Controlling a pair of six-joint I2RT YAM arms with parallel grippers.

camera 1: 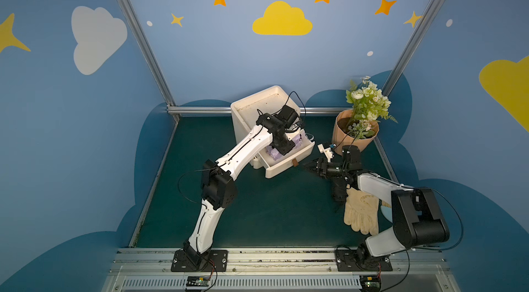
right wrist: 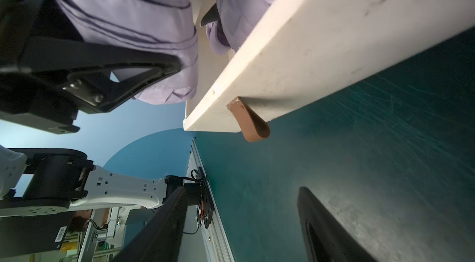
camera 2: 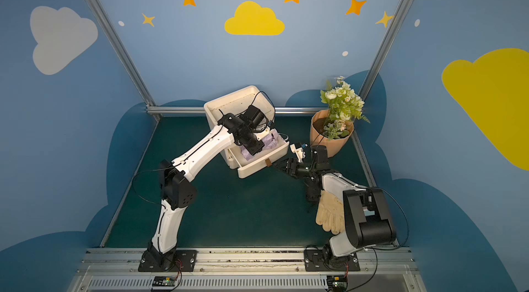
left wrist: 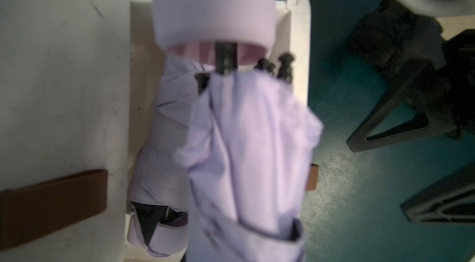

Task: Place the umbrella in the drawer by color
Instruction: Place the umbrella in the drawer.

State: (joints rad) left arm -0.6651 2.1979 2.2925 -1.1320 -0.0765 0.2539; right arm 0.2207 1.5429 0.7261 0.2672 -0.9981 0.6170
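- Left tool is clamped on the purple umbrella, over the open drawer at the worktop's 12 o'clock.
- Right tool has its jaws apart and empty, at 3 o'clock of the drawer's brown pull.

Whole table seen steeply from above in both top views, drawer looked into closely from the left wrist, its front viewed low and sideways from the right wrist, drawer shared by all.
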